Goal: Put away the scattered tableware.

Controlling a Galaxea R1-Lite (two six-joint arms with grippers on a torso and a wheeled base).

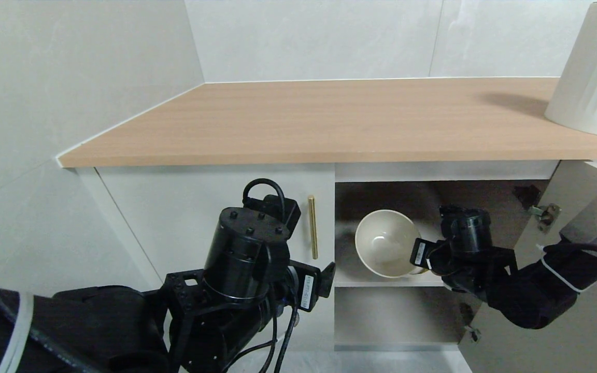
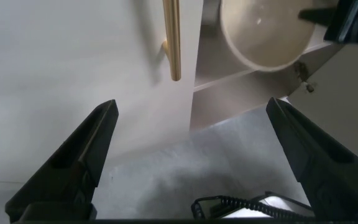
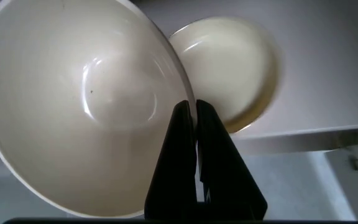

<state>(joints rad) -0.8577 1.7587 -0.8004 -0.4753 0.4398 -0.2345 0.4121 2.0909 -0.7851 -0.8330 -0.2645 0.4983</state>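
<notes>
Nearest, low and in front of the closed left door (image 1: 200,207), the left gripper (image 2: 191,106) hangs with its two fingers (image 2: 79,155) spread wide. Nothing is between them, and they touch nothing. Just beyond it a slim brass handle (image 1: 313,227) runs upright along that door's right edge.

To the right the cupboard (image 1: 443,171) stands open, its right door (image 1: 563,290) swung out toward the near right. The right gripper (image 1: 416,255) is at the opening, level with the upper shelf (image 1: 376,281). Its fingers (image 3: 182,134) are pressed together on the rim of a cream bowl (image 1: 384,241), one finger inside the rim and one outside. The bowl is tipped onto its side, so its hollow faces out of the cupboard. It sits over the front of the upper shelf, but whether its lower edge rests on the shelf cannot be told.

Just behind the bowl, farther in, a smaller cream dish (image 3: 235,68) lies on the same shelf.

Above the cupboard is a wooden worktop (image 1: 329,119), with pale wall panels behind it. At its far right stands a white ribbed thing (image 1: 594,72) shaped like a lampshade.
</notes>
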